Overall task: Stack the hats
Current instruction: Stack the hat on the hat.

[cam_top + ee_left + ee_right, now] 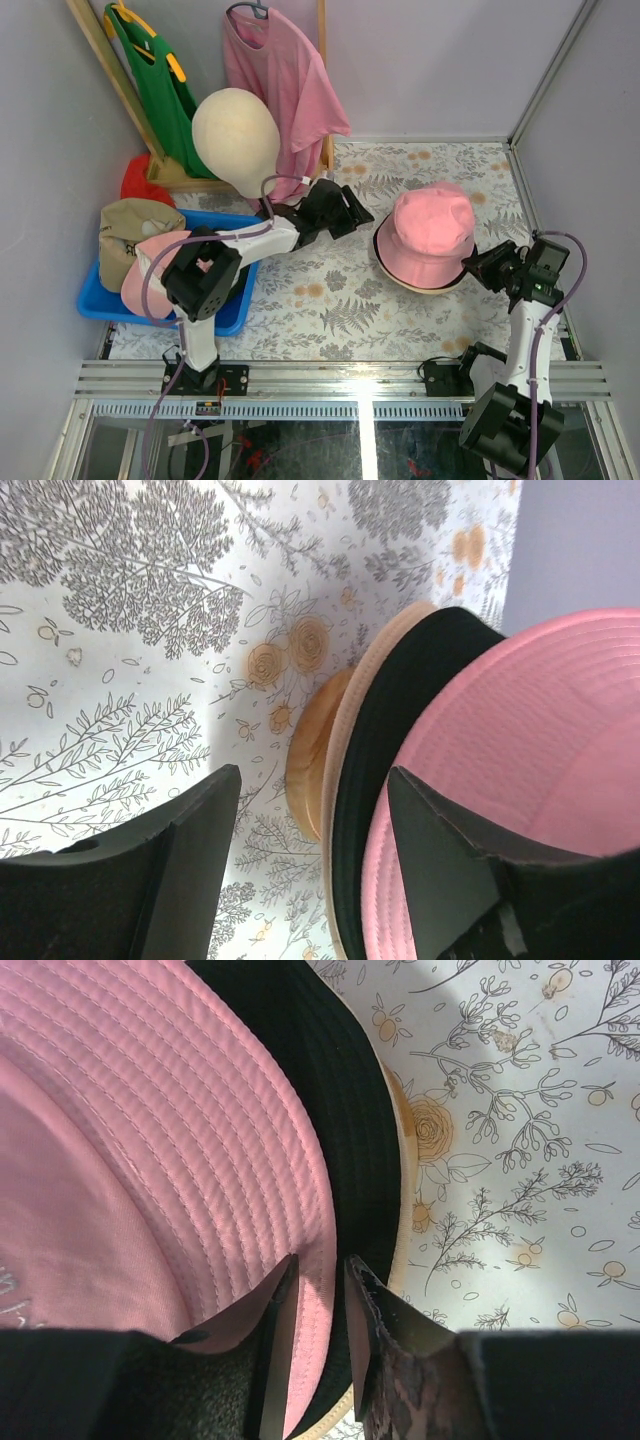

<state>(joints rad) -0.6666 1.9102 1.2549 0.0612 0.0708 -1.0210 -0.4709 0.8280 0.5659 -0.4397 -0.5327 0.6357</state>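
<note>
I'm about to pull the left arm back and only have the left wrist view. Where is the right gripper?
Observer: The right gripper sits at the right edge of the pink hat, opposite your arm.
Operator: Is it gripping the hat?
Observer: Its fingers stand narrowly apart at that edge. I cannot tell whether they pinch the fabric.
Operator: Are any hats not on the stack yet?
Observer: Yes, a tan cap and a pink cap lie in the blue bin on the left.
</note>
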